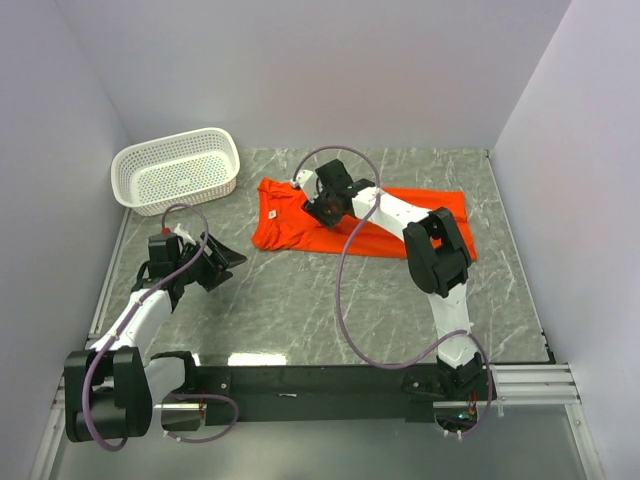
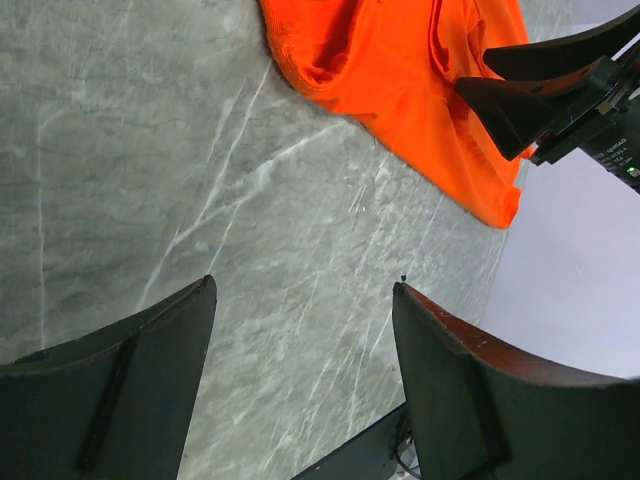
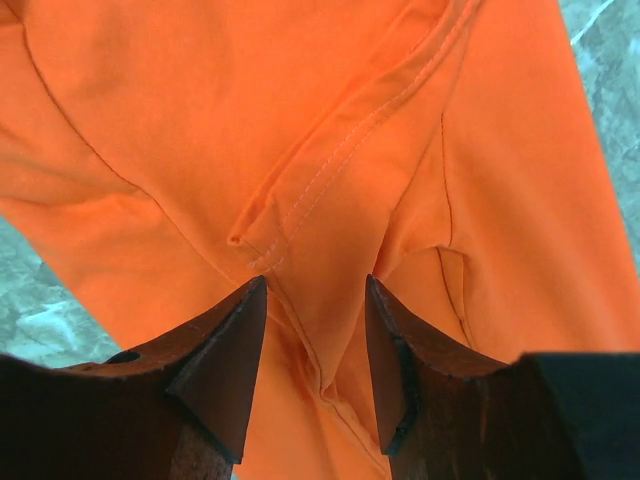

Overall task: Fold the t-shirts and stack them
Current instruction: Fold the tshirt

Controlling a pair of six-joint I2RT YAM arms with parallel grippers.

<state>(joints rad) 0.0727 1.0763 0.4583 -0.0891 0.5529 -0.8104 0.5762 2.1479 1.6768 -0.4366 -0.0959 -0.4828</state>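
Where the marble-patterned table (image 1: 300, 300) meets the back wall, your t-shirt (image 1: 290, 225) lies spread and rumpled, a bright orange-red soft knit, with the white basket (image 1: 200, 190) just beside its left end. The basket is perforated plastic with rounded corners and a rolled rim. The tabletop is smooth grey-green stone pattern crossed by thin white veins.

Your right gripper (image 1: 322, 205) sits down on the left part of the shirt. Through its wrist camera you see its dark wedge-shaped fingers (image 3: 225, 350) part open, a raised fold of cloth showing between them; a double-stitched seam runs diagonally just above the tips, and creases converge into the gap.

Your left gripper (image 2: 303, 290) hangs over bare table, well apart from the shirt, its two broad matte fingers (image 2: 150, 380) spread wide with nothing between them. From that camera, the shirt's hem (image 2: 400, 70) shows a rolled, slightly ribbed edge. Small white print on the right gripper's black body is too small to read.
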